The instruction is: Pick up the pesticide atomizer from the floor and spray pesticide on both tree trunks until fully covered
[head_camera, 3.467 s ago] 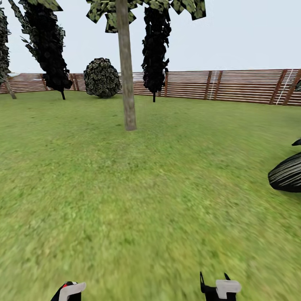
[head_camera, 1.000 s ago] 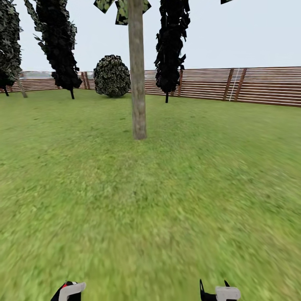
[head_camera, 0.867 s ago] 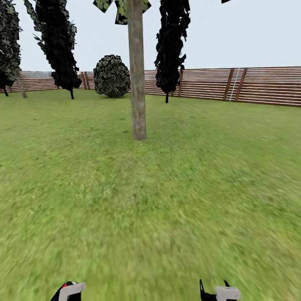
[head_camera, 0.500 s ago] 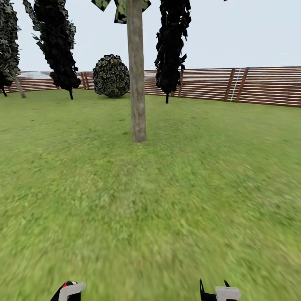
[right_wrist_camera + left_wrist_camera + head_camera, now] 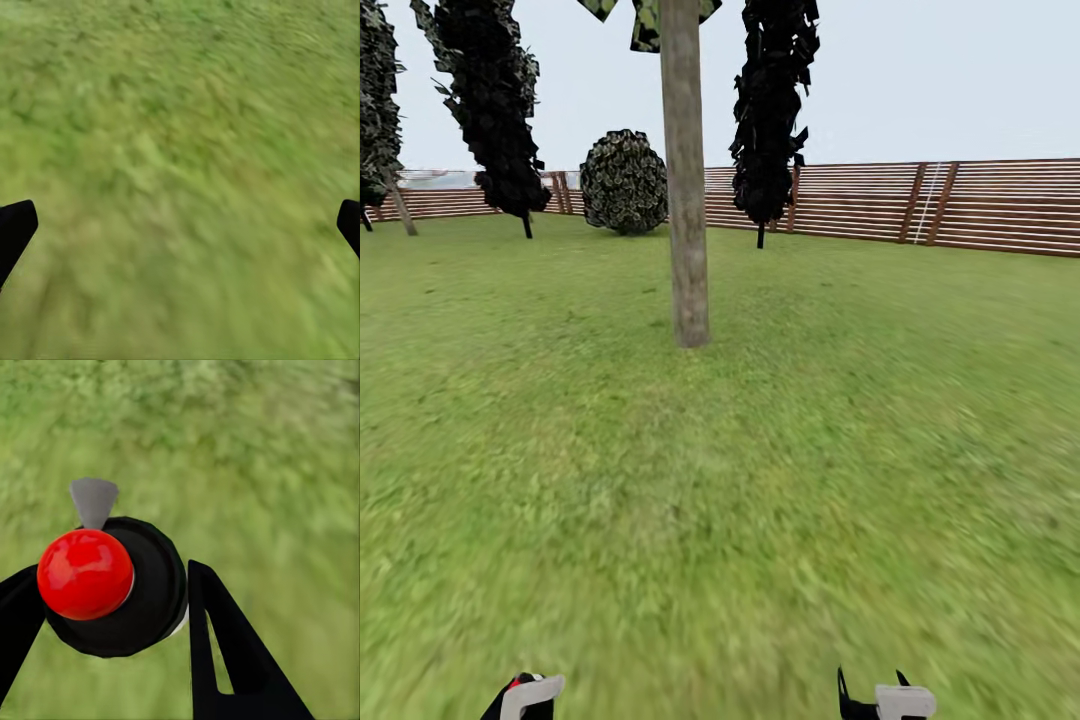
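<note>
Left gripper (image 5: 105, 607) clamps pesticide atomizer (image 5: 112, 585) between its fingers.

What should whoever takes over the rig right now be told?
Left gripper: shut on the pesticide atomizer, red dot up.
Right gripper: open, empty, over grass.
One tree trunk stands straight ahead, well out of reach, with no spray visible on it.
Done: atomizer picked up.
Left: drive closer, cover this trunk, then find and cover the second tree.

Each gripper has black, flat, pointed fingers; one finger (image 5: 225, 652) of the left gripper (image 5: 105, 607) has a narrow slot cut through it. In the head view, pale grey blocks top both grippers, the right gripper (image 5: 885, 695) showing black prongs.
</note>
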Tool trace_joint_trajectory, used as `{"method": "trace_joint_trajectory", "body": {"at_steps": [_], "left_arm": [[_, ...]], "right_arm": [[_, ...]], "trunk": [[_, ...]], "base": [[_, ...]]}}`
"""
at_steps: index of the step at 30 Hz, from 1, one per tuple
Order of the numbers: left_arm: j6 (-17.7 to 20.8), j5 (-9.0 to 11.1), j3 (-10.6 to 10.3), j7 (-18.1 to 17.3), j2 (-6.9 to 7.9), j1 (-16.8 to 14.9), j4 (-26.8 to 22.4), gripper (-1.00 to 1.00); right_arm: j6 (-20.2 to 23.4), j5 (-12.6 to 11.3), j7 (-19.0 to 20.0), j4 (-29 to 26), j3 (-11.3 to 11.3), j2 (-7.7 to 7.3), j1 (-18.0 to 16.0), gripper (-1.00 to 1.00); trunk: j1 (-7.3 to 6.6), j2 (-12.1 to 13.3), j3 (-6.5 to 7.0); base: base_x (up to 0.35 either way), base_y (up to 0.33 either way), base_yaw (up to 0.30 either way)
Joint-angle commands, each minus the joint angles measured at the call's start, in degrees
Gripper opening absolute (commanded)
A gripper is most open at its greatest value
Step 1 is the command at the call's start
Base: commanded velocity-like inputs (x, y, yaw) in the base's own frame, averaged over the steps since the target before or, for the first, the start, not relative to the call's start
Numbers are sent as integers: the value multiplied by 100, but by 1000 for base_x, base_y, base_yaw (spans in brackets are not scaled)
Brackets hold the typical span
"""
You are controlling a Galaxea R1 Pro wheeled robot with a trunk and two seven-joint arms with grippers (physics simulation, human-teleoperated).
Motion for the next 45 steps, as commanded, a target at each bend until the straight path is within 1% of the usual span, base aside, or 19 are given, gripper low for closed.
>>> {"method": "trace_joint_trajectory", "body": {"at_steps": [1, 45], "left_arm": [[0, 0, -1, -1, -2, 0, -1, -100], [-3, 2, 5, -1, 4, 0, -1, -100]], "right_arm": [[-1, 0, 0, 0, 0, 0, 0, 100], [-1, 9, 1, 0, 0, -24, 0, 100]], "trunk": [[0, 0, 0], [0, 0, 0]], "base": [[338, 0, 0], [338, 0, 0]]}}
